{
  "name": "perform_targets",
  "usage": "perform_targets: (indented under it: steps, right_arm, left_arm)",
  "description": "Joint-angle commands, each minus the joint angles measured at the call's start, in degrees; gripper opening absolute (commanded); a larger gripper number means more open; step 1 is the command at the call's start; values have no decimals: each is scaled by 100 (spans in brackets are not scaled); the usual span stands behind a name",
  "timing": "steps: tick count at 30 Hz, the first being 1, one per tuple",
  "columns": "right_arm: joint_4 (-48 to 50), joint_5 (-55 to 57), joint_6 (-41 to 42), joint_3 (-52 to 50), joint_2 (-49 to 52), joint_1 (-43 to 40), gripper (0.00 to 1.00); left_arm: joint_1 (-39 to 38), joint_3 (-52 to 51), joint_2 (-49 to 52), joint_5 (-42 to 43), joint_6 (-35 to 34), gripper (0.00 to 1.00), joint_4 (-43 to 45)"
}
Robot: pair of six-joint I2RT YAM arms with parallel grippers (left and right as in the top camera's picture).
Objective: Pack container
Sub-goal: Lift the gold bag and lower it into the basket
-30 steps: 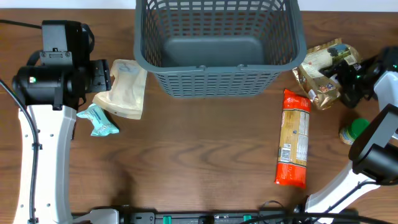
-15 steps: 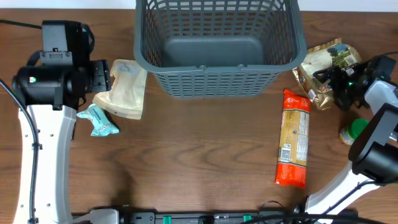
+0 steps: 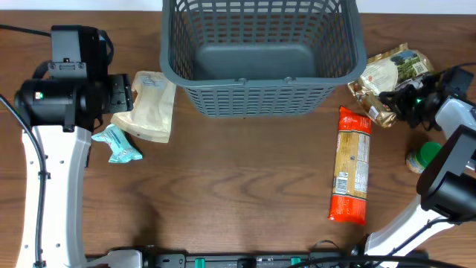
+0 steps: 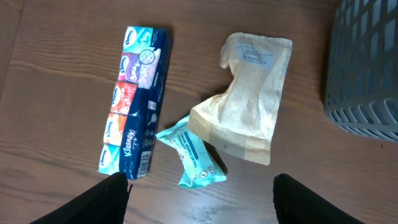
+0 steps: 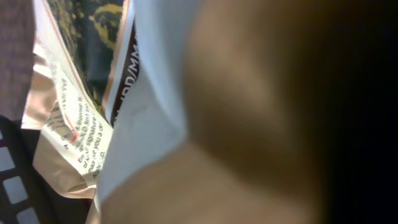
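**Clerk:** Task item, and where?
**Keeper:** One large dark grey lattice-sided plastic basket [image 3: 256, 95], upright at the far centre of the brown wooden table [image 3: 238, 201], its solid bottom showing.
**Clerk:** Left side?
**Keeper:** The left gripper [image 4: 199, 185] hangs above a crumpled beige paper pouch [image 4: 249, 99], a small teal packet [image 4: 194, 152] and a dark blue tissue multipack [image 4: 134, 106]. Its fingers [image 4: 106, 202] are spread and hold nothing.
**Clerk:** Right side?
**Keeper:** The right gripper [image 3: 394, 98] is at a glossy gold-and-brown bag [image 3: 383, 74], just right of the basket. Whether its fingers pinch the bag cannot be told. A long red-and-yellow packet [image 3: 352, 165] lies near.
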Motion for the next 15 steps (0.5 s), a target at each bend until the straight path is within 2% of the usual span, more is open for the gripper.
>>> perform_targets:
  steps: [1,8,15]
  right_arm:
    - [-133,-33,-116,-127,105,79,1]
    - [-190,-107,-199,-92,-669,203,1]
    - [-409,1543,-238,153,-2396,619,1]
  left_arm:
    - [24,66,26,-48,37,74,-17]
    - [24,66,26,-48,37,73,-13]
    - [24,66,26,-48,37,74,-13]
